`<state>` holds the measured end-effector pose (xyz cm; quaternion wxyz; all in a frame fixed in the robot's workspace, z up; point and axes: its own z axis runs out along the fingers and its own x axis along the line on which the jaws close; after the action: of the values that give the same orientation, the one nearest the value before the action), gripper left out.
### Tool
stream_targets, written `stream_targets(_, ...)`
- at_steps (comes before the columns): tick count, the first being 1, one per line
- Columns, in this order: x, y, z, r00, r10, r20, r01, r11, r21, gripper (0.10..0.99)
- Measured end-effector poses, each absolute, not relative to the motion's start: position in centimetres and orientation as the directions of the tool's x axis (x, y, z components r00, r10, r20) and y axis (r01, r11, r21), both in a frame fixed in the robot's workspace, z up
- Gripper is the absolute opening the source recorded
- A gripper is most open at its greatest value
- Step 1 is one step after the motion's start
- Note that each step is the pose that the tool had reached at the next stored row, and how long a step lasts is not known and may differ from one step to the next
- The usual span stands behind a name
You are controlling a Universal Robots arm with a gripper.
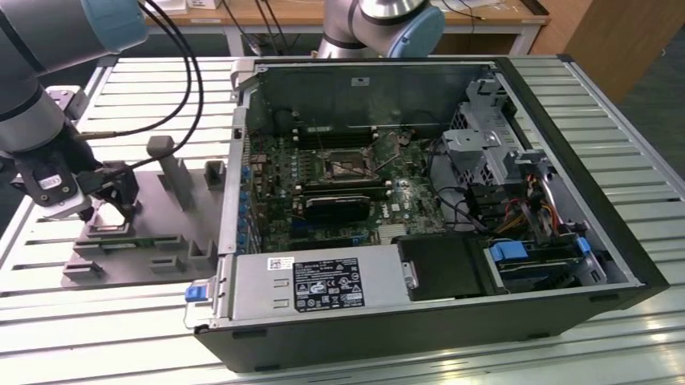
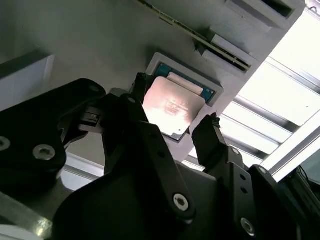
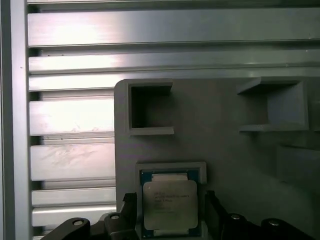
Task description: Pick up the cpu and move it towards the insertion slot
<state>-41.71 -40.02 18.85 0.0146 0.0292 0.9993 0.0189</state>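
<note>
A: Where is the small, flat, square cpu (image 3: 170,204) with the silvery metal top?

B: Right beneath the black two-fingered hand (image 2: 177,100), lying flat in a square pocket of the grey plastic fixture plate (image 3: 225,150) on the slatted metal table (image 3: 70,115).

A: Gripped?

B: No. The fingers (image 2: 210,132) stand apart, one on each side of the chip, holding nothing.
</note>
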Motion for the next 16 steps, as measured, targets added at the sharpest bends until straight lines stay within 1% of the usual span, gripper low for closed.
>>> stream_targets(5, -41.79, -40.01, 18.29, -0.998, 0.059, -0.033, 0.057, 0.997, 0.057, 0.647)
stream_targets(14, -41.84, -40.01, 18.24, -0.998, 0.059, -0.033, 0.057, 0.997, 0.057, 0.647)
stream_targets(16, -41.85, -40.01, 18.24, -0.998, 0.059, -0.033, 0.057, 0.997, 0.057, 0.631)
